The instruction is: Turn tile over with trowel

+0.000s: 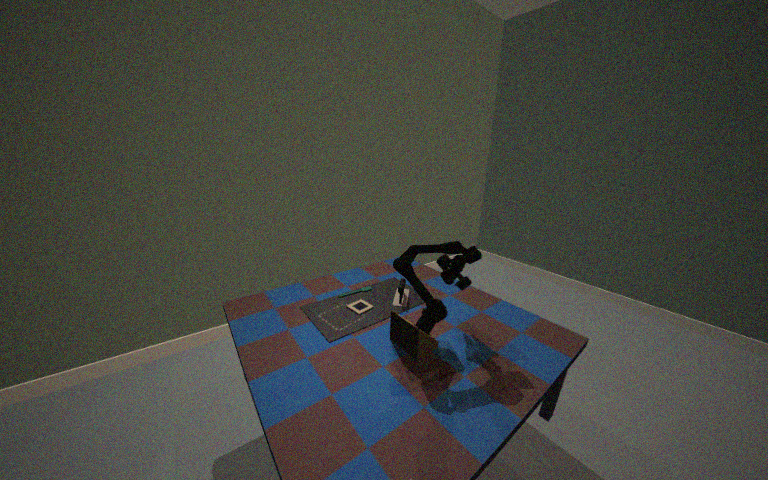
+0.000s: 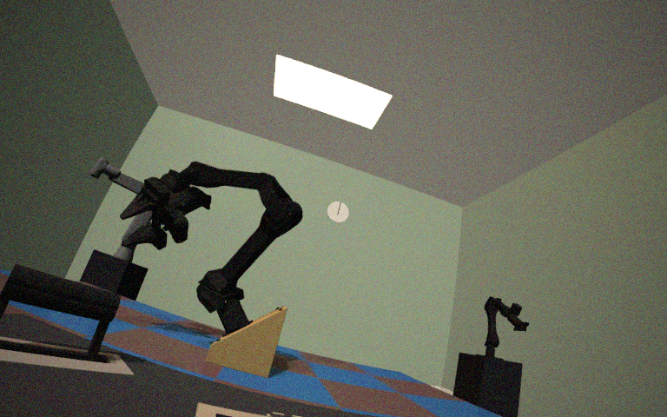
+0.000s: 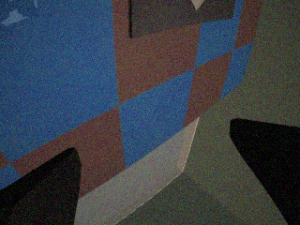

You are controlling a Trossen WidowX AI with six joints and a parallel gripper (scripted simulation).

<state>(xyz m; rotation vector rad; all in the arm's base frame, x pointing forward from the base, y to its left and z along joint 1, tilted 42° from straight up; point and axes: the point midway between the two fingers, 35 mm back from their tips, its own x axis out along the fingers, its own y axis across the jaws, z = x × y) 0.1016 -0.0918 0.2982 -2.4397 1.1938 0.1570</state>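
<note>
Top: checkered table [image 1: 348,406] [image 2: 314,388] [image 3: 155,124] inside green walls [image 1: 254,141] [image 2: 383,274] [image 3: 277,84]

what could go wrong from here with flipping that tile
The open black gripper hangs high and off to the side of the dark grey mat, so a rushed descent might knock the pale trowel with the dark raised handle.

The pale square-framed tile with a dark centre lies flat, so the blade may push it along rather than get under.

The thin green bar lies close by and could get bumped.

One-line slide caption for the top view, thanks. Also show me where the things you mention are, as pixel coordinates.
Black arm raised over a checkered table; trowel [image 1: 401,297] and framed tile [image 1: 359,306] rest on the dark mat [image 1: 334,332].
</note>
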